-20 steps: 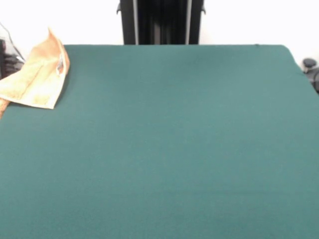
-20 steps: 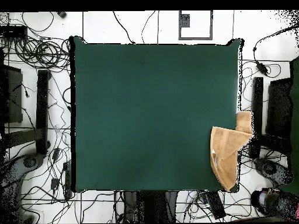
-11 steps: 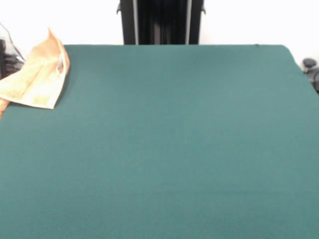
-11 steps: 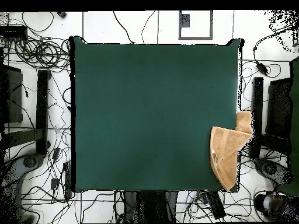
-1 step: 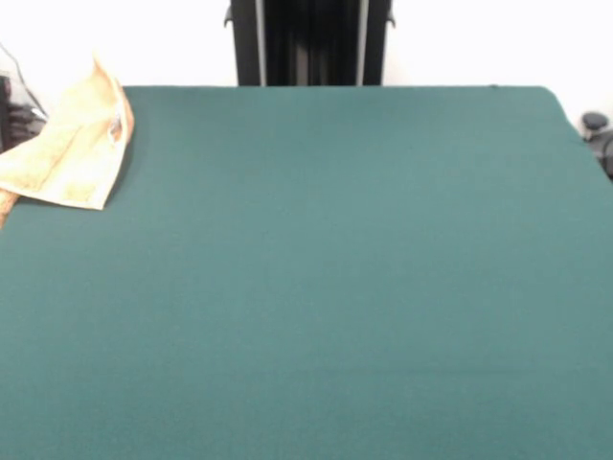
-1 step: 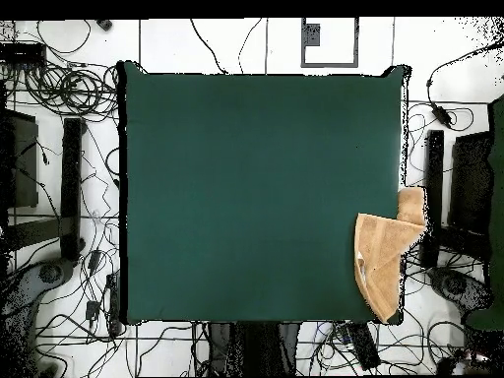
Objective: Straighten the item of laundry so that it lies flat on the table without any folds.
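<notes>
We see the towel (image 5: 69,144) bunched at the table's (image 5: 326,287) edge, far from flat. In the front view it sits at the far left corner of the green cloth, folded over itself into a rough wedge, with one pointed corner standing up at its top and a small white tag (image 5: 117,125) showing near its right-hand hem. Its left part runs past the table's side and out of the picture.

From overhead the same towel (image 6: 384,258) lies at the right edge of the table (image 6: 256,197), toward the lower corner — part on the green cloth, part draped over the side. A folded flap lies across the part on the table and narrows to a point near the bottom edge, and a smaller tan piece sticks out beyond the rim above it. A pale stripe runs along the flap's left hem.

The rest of the green surface is bare in both views. Cables (image 6: 69,89) lie coiled on the white floor around the table.

We cannot see the gripper in the front view — only the dark column (image 5: 308,43) of the pedestal behind the table — but from overhead it shows as a dark shape past the table's lower right corner, and we cannot tell how its jaws stand.
</notes>
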Motion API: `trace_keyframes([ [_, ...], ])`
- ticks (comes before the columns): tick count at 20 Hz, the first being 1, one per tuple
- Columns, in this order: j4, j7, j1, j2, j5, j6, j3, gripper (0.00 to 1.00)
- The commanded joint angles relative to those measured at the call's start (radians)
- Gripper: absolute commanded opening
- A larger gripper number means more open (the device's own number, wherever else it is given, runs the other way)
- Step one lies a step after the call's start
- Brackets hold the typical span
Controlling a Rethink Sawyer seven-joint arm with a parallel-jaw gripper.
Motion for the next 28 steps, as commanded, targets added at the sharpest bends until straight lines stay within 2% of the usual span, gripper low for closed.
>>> trace_keyframes([
  [1, 0.096, -0.345, -0.084, -0.074, -0.14, 0.055, 0.184, 1.0],
  [7, 0.102, -0.415, -0.188, -0.151, -0.223, 0.091, 0.247, 1.0],
  [11, 0.107, -0.419, -0.221, -0.177, -0.248, 0.117, 0.279, 1.0],
  [17, 0.114, -0.332, -0.162, -0.172, -0.237, 0.15, 0.267, 1.0],
  [25, 0.083, -0.163, -0.019, -0.1, -0.216, 0.165, 0.188, 1.0],
  [28, 0.08, -0.132, 0.007, -0.085, -0.192, 0.171, 0.183, 1.0],
])
